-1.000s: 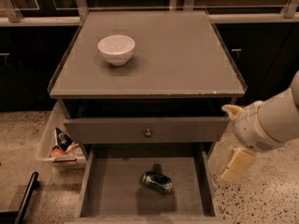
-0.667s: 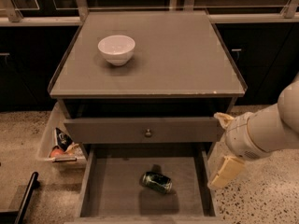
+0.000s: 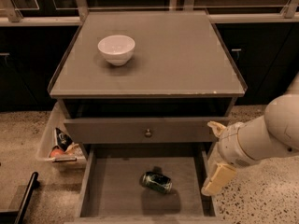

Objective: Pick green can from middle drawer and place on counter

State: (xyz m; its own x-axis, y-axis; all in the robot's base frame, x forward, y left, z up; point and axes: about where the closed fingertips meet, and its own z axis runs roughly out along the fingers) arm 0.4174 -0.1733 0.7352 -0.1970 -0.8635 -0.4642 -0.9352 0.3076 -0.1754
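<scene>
The green can (image 3: 156,182) lies on its side on the floor of the open middle drawer (image 3: 112,183), a little right of centre. My gripper (image 3: 216,154) is at the drawer's right wall, to the right of the can and above it. Its two cream fingers (image 3: 218,178) stand wide apart and hold nothing. The counter (image 3: 177,55) is the cabinet's flat grey-brown top above, with a small white chip at its front right edge.
A white bowl (image 3: 116,49) stands on the counter at the back left. A shut drawer front with a small round knob (image 3: 148,133) sits above the open drawer. A bin with snack packs (image 3: 60,146) is left of the cabinet. A black bar (image 3: 23,197) lies at the lower left.
My arm and gripper have moved left and a little down, from beside the cabinet to the right wall of the open drawer. The can has not moved.
</scene>
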